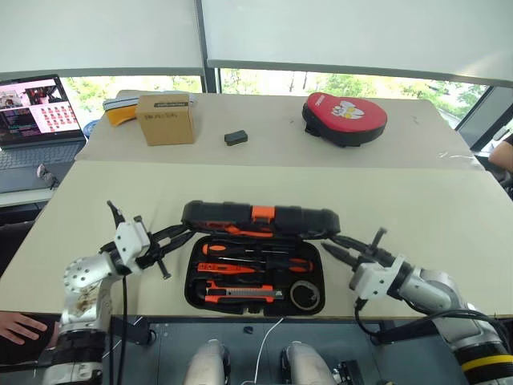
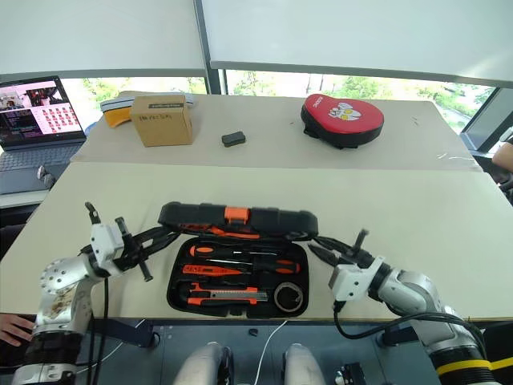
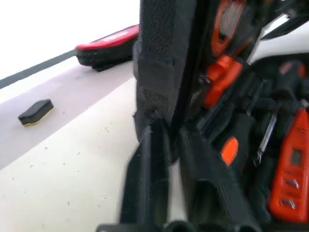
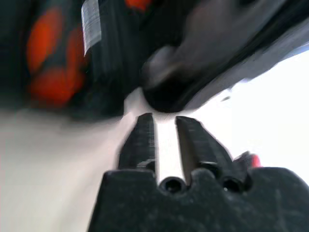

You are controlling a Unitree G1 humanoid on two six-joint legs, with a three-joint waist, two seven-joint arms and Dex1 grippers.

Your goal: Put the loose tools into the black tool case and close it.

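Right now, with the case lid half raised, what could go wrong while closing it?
The lid of the black tool case stands partly up; it may fall back open. The left gripper and right gripper sit at its ends, so fingers could get pinched. A raised tool, like the tape roll, might block closing.

The black tool case (image 1: 260, 216) is hard plastic; its outer shell shows a rough, pebbled grain in the left wrist view, and its latch (image 1: 262, 213) is smooth orange plastic. Inside, the screwdrivers (image 1: 256, 264) have glossy orange-and-black handles and thin bright metal shafts. The tape roll (image 1: 305, 295) looks silvery-grey with a metallic sheen. The counter (image 1: 449, 233) is a matt, pale beige sheet, smooth with fine specks. The padded mitt (image 1: 345, 119) has a shiny red face like vinyl over a black edge. The box (image 1: 165, 119) is plain brown cardboard, matt. The small block (image 1: 236, 137) is matt black. The left tool (image 1: 178, 237) has matt black fingers (image 3: 145, 174) on a white plastic mount.
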